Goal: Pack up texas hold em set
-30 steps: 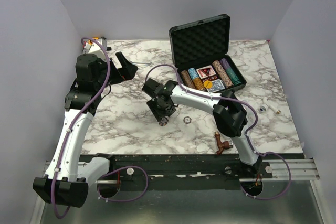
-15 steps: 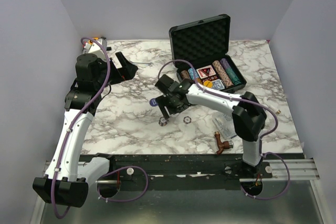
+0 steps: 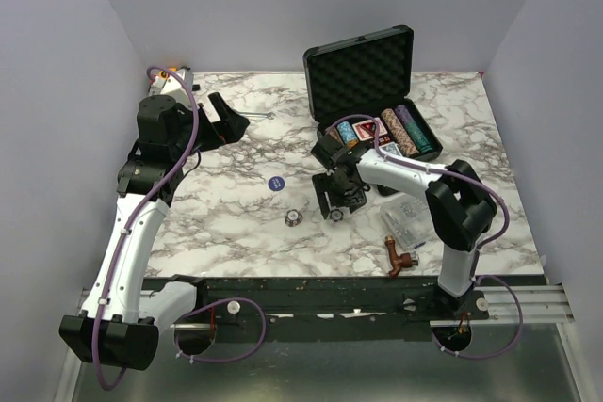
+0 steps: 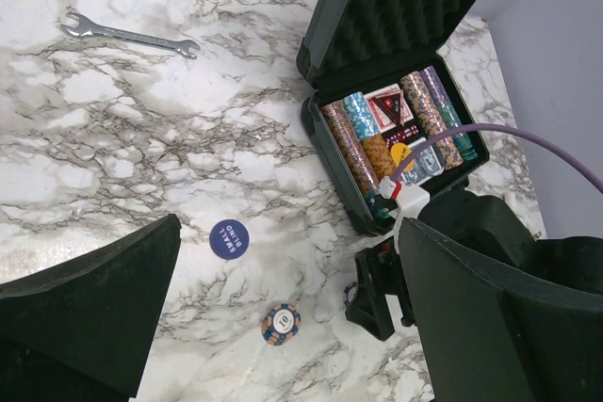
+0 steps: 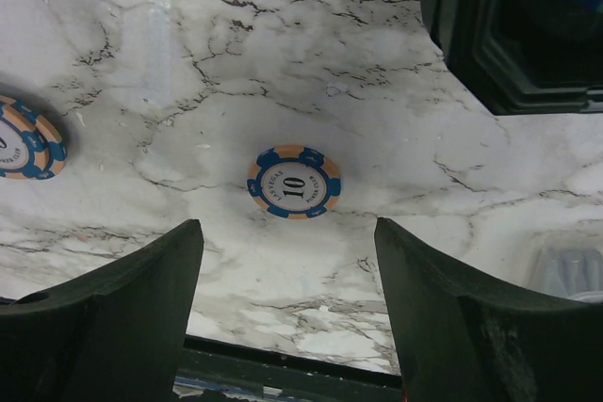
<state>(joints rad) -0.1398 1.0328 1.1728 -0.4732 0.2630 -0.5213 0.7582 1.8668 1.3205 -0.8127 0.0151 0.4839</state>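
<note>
The black case [image 3: 363, 72] stands open at the back right, with rows of striped chips [image 3: 396, 129] and a card deck [image 3: 368, 129] in its tray. Loose striped chips lie on the marble, a small stack to the left and one [image 3: 335, 216] under my right gripper [image 3: 334, 201]. In the right wrist view that chip [image 5: 293, 182] lies flat just beyond the open, empty right gripper [image 5: 287, 233]. A blue "small blind" disc [image 3: 275, 183] lies further left. My left gripper [image 3: 224, 120] hovers wide open at the back left, holding nothing [image 4: 290, 233].
A wrench [image 3: 260, 116] lies near the left gripper. A clear plastic box [image 3: 407, 221] and a brown pipe fitting [image 3: 398, 256] sit in front of the case, by the right arm. Small metal bits [image 3: 471, 197] lie to the right.
My right gripper has swung right from over the left stack to the single chip and opened wider. The blue disc now shows uncovered. The left arm has not moved.
</note>
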